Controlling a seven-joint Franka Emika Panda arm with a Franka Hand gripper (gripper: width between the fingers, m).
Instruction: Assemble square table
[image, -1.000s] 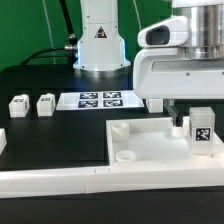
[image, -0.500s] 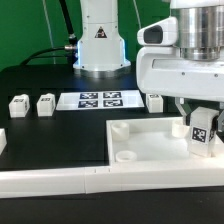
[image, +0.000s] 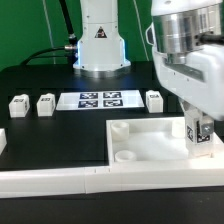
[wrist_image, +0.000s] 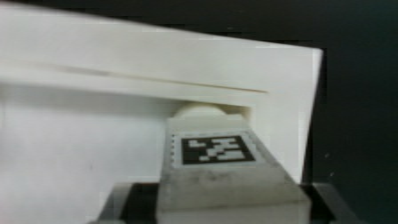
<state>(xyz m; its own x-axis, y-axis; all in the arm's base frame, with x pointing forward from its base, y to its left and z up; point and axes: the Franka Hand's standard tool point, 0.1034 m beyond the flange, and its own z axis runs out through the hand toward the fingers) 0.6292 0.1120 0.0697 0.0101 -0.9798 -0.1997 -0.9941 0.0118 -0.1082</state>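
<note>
Leg block clamped at table top
It is held between the gripper fingers at the frame's right, seemingly over a front corner.

Glossy white rounded arm with grey seams, dark claw.

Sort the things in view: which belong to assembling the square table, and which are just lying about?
Belongs to the job:
square tabletop
held leg, gripped in the tool
loose legs

Just lying about:
marker board
barrier wall
</note>
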